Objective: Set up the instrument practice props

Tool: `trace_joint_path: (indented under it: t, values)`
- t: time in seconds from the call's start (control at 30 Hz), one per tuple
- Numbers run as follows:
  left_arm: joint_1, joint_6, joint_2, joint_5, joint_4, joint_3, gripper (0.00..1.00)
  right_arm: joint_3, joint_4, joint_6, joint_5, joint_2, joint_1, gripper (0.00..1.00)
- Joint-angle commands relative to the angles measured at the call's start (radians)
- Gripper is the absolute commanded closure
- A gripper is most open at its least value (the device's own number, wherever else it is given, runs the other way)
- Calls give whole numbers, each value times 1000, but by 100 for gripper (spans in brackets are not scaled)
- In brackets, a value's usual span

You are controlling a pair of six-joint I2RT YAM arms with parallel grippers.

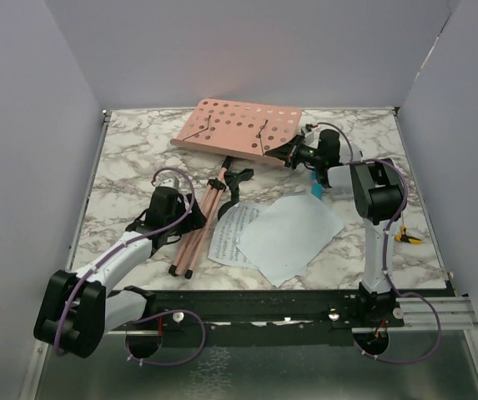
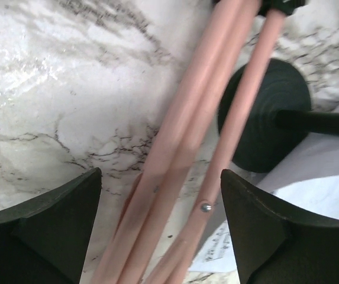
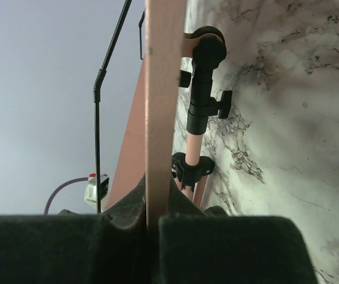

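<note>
The pink hole-dotted music stand (image 1: 239, 125) lies on the marble table, its desk tilted up at the back and its folded tripod legs (image 1: 198, 233) pointing toward me. My right gripper (image 1: 292, 152) is shut on the desk's right edge (image 3: 164, 89), which its fingers pinch (image 3: 157, 207). My left gripper (image 1: 190, 221) stands open astride the legs (image 2: 187, 148), its jaws clear of them on both sides (image 2: 161, 175). The black mic stand's round base (image 2: 264, 115) lies just beyond. Two sheet-music pages (image 1: 293, 233) overlap in the middle. A bit of the blue microphone (image 1: 315, 190) shows beside the right arm.
A small yellow and black object (image 1: 407, 238) lies near the table's right edge. Grey walls close in the table on three sides. The stand's black neck clamp (image 3: 204, 89) and a thin black page-holder wire (image 3: 98, 118) show past the right fingers.
</note>
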Motion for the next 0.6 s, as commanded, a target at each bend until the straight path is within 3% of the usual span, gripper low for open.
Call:
trace_joint_path:
  t: [0.0, 0.27, 0.57]
  values:
    - [-5, -9, -105, -6, -5, 37, 15, 68, -79, -166, -30, -71, 18, 100]
    - [-6, 6, -230, -20, -7, 16, 6, 174, -144, -186, -7, -142, 71, 100]
    - [-5, 17, -234, -16, -21, 29, 6, 309, -235, -232, 25, -222, 136, 100]
